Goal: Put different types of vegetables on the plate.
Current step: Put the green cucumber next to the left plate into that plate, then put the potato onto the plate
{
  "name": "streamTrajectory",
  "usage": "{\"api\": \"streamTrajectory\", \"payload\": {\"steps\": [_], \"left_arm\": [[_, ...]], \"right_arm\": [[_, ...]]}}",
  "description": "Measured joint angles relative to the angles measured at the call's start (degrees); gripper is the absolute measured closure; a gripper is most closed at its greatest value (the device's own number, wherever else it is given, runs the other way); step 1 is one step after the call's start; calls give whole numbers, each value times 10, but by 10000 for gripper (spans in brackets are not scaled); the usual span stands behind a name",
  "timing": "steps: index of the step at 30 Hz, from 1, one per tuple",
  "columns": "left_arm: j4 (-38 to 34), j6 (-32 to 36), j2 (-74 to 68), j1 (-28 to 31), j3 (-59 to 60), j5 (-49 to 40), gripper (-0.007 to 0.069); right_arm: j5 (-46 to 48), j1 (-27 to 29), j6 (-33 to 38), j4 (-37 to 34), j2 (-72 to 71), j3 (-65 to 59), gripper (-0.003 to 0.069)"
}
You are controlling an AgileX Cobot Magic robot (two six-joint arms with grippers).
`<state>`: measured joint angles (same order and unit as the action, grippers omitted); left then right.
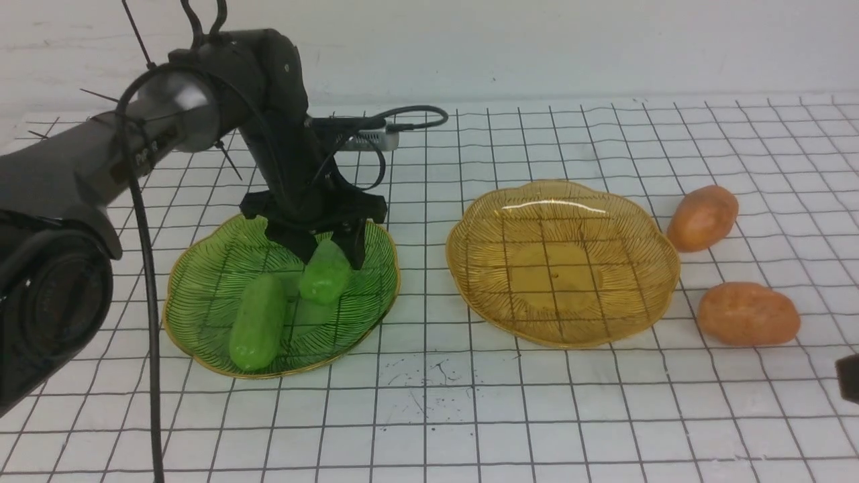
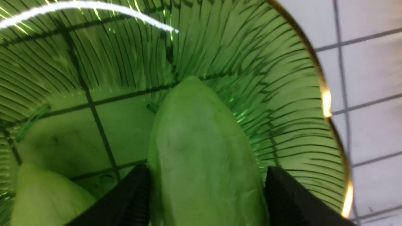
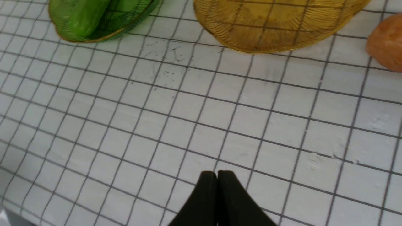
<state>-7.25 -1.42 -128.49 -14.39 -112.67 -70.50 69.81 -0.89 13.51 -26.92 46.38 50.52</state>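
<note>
Clamped between the left jaws: one light-green cucumber toy (image 1: 325, 272), tilted, lower end down near the floor of the green plate (image 1: 208, 268). Touching or just above, hard to say. Lying flat in the same plate, just beside it: the second cucumber toy (image 1: 258, 322). Over to the right, nothing in the amber plate (image 1: 564, 268). Out on the worktop (image 1: 429, 416), just beyond its rim, the far potato toy (image 1: 702, 218) and the near potato toy (image 1: 748, 313). Right jaws pressed together on nothing, held high at the near right edge, well apart from everything.

Looks like the release step, and here's the danger. Letting go on that tilt could tip the smooth, rounded toy over, knock its neighbour, or roll it up the fluted slope and out over the gold rim. Opening too little before lifting could drag it back up. Pressing down too hard could skid or rock the glassy plate.
</note>
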Motion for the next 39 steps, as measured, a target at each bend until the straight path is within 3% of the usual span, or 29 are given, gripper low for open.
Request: {"api": "streamTrajectory", "payload": {"steps": [7,9,12,14,15,16,18,20,23,26,27,28,31,36,39], "left_arm": [[36,0,2,0,0,0,59],[37,0,8,0,0,0,52],[35,6,34,-1,0,0,99],[30,8,67,-1,8,2,258],[30,8,70,-1,10,2,275],[30,14,96,-1,23,2,406],[29,22,140,-1,49,2,540],[26,28,189,-1,85,2,602],[22,31,253,-1,140,1,626],[20,32,325,-1,196,-2,632],[20,32,329,-1,196,-2,632],[20,33,359,-1,221,-3,632],[20,35,407,-1,248,-7,632],[20,36,433,-1,251,-10,632],[20,36,439,-1,251,-11,632]], "right_arm": [[6,4,-89,145,100,50,669],[15,15,-104,167,134,80,669],[17,47,-105,177,190,128,669],[17,74,-88,171,247,174,669],[17,74,-86,171,251,177,669],[17,81,-70,168,281,196,666],[17,83,-48,155,318,218,655],[17,83,-15,134,357,238,629],[15,79,37,112,404,258,551],[13,63,109,108,460,264,397],[13,62,109,108,460,264,386],[9,51,139,116,487,264,288],[-27,27,178,152,531,264,83],[-74,3,203,212,577,265,-21],[-96,-4,207,242,599,265,-31]]}}
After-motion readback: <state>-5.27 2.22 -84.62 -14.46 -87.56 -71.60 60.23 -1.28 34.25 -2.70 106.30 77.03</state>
